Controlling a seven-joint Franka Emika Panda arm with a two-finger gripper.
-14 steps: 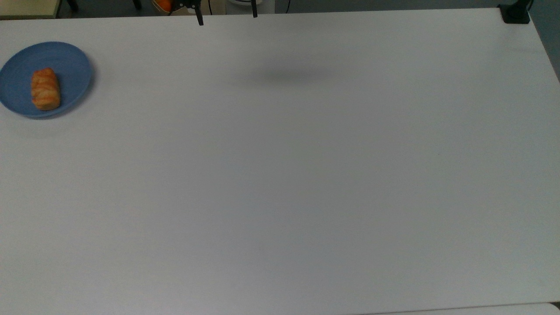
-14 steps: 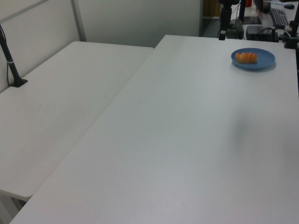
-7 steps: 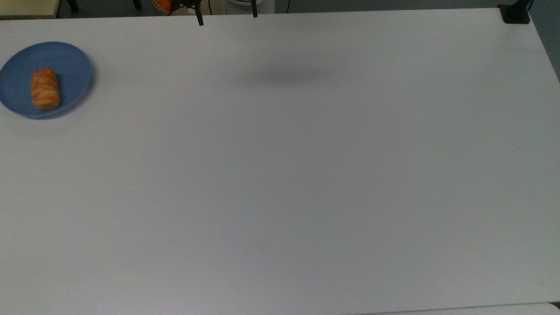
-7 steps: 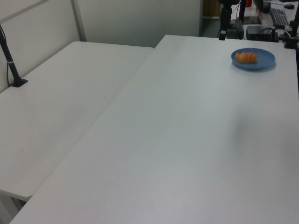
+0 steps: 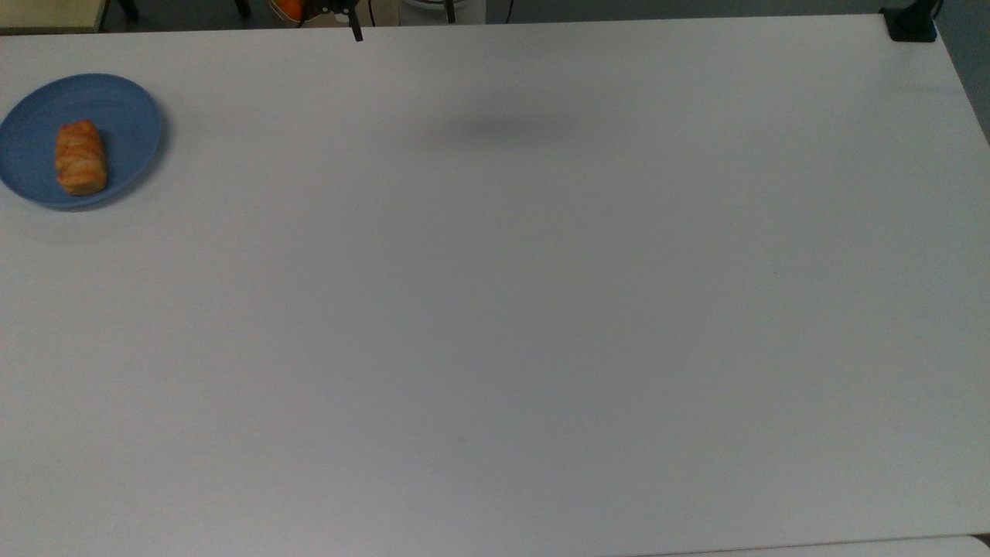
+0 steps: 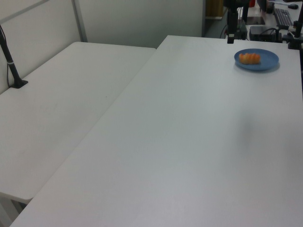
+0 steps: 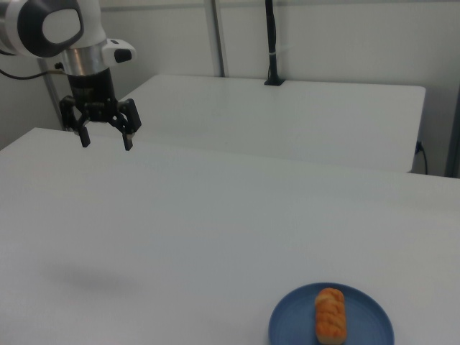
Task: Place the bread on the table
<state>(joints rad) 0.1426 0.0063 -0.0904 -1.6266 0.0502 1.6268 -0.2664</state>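
The bread (image 5: 80, 157), a small golden-orange flaky roll, lies on a round blue plate (image 5: 130, 124) near the top view's left edge. In the right view the bread (image 7: 330, 315) and plate (image 7: 287, 325) sit at the bottom right; in the left view the bread (image 6: 249, 57) and plate (image 6: 268, 59) are far off at the upper right. The white table (image 5: 495, 309) carries them. My gripper (image 7: 106, 142) hangs open and empty high above the table (image 7: 215, 230), far from the bread. Its fingers also poke in at the top view's upper edge, where the gripper (image 5: 402, 22) is mostly cut off.
A second white table (image 6: 61, 94) adjoins this one. A black post (image 7: 271, 43) stands clamped on it, and a black clamp (image 5: 911, 27) sits at the top view's upper right corner. The gripper's shadow (image 5: 503, 128) falls on the tabletop.
The gripper has shifted slightly, toward the top view's upper edge and to the left view's right. The bread and plate have not moved.
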